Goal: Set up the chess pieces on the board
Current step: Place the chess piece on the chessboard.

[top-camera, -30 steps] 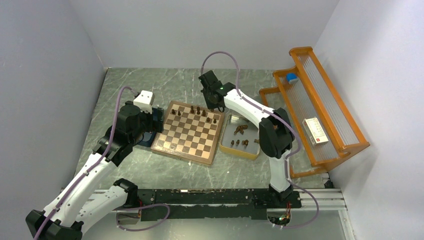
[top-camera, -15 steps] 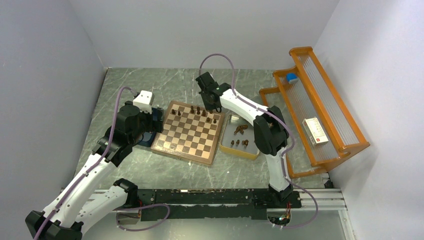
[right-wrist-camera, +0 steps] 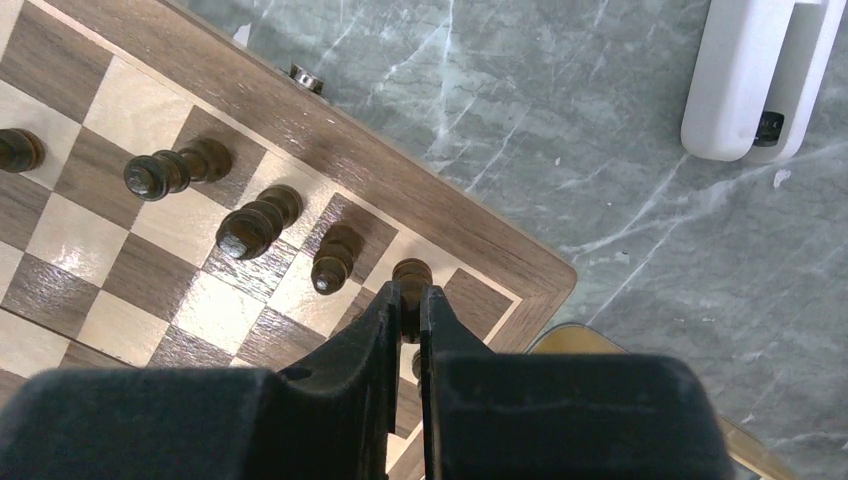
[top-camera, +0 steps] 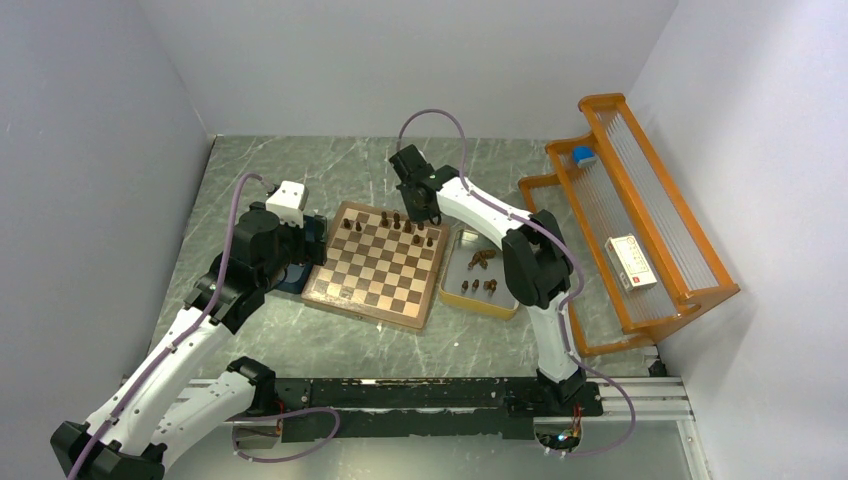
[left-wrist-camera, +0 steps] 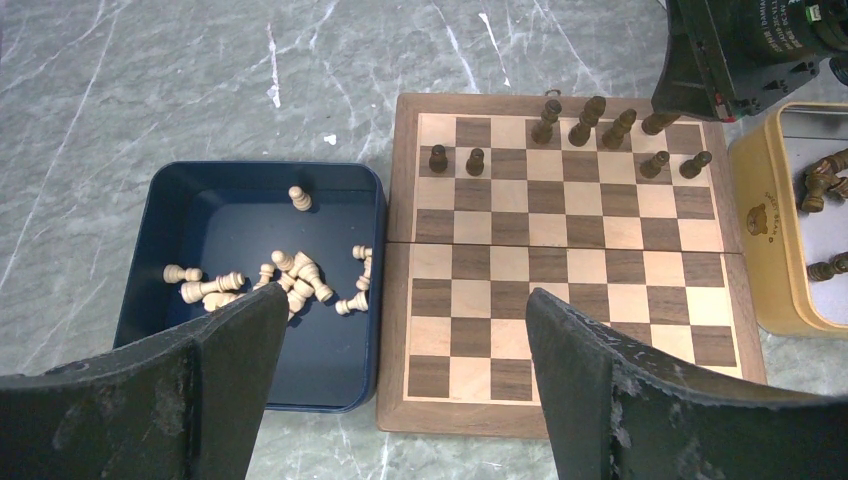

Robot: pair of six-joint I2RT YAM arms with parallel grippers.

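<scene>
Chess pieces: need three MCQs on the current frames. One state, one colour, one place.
1. The right gripper is: A open; B shut on a dark piece; C out of view.
2. The pieces standing on the board are: A light; B red; C dark brown.
3. The light pieces are: A in the blue tray; B on the board; C in the right gripper.

B: the right wrist view shows its fingers pinching the piece.
C: every piece on the board is dark brown.
A: the left wrist view shows them heaped in the tray.
</scene>
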